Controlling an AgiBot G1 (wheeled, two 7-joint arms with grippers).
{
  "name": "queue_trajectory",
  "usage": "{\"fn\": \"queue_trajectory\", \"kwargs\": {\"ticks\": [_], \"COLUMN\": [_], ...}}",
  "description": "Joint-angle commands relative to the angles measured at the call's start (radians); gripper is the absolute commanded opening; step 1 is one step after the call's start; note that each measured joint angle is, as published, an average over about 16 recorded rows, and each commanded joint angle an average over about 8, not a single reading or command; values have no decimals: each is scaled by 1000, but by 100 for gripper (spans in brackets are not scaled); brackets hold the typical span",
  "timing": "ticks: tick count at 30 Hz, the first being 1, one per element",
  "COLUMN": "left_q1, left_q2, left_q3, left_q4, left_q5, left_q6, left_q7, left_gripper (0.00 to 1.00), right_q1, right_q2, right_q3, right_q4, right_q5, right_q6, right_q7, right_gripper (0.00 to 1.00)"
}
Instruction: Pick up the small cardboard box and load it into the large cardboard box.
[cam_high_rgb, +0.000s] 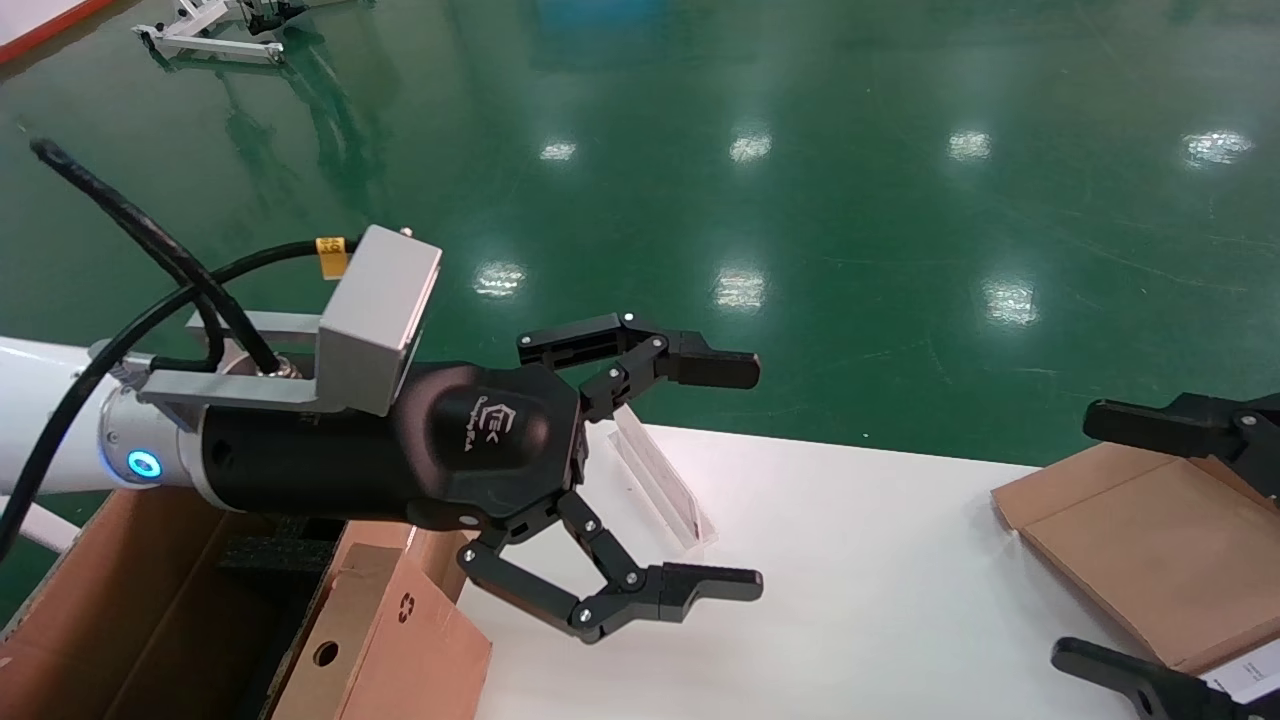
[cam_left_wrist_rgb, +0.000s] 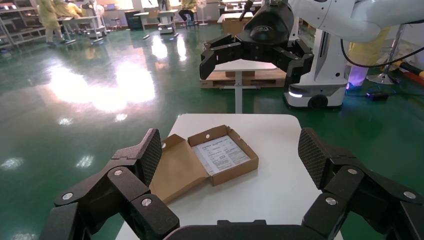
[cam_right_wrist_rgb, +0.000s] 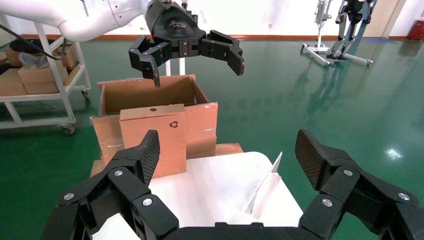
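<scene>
The small cardboard box (cam_high_rgb: 390, 630) stands upright at the table's left end, its recycling symbol and round hole showing. It leans against the large cardboard box (cam_high_rgb: 110, 610), whose dark inside shows behind it. In the right wrist view the small cardboard box (cam_right_wrist_rgb: 152, 142) stands in front of the large cardboard box (cam_right_wrist_rgb: 150, 92). I cannot tell whether it rests on the table or in the carton. My left gripper (cam_high_rgb: 752, 475) hovers open and empty above and just right of the small box. My right gripper (cam_high_rgb: 1090, 540) is open at the far right.
A flat open cardboard piece (cam_high_rgb: 1150, 540) holding a white printed sheet lies on the table's right end, under my right gripper. A clear acrylic sign stand (cam_high_rgb: 660, 480) sits near the white table's (cam_high_rgb: 860, 600) far edge. Green floor surrounds the table.
</scene>
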Motion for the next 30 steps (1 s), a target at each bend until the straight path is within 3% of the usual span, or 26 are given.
{"fn": "queue_trajectory", "kwargs": {"ticks": [1,20,30], "left_q1": [0,5,-53], "left_q2": [0,-7,-54], "left_q3": [0,7,82], "left_q4": [0,5,-6], "left_q5": [0,8,111], "left_q6": [0,-4,-16], "left_q7": [0,-7,-71], "left_gripper": [100,100,100], "right_q1": [0,0,0], "right_q2": [0,0,0], "right_q3": [0,0,0], "right_q4": [0,0,0], "right_q5": [0,0,0], "right_q6": [0,0,0], "right_q7": [0,0,0], "right_gripper": [100,100,100]}}
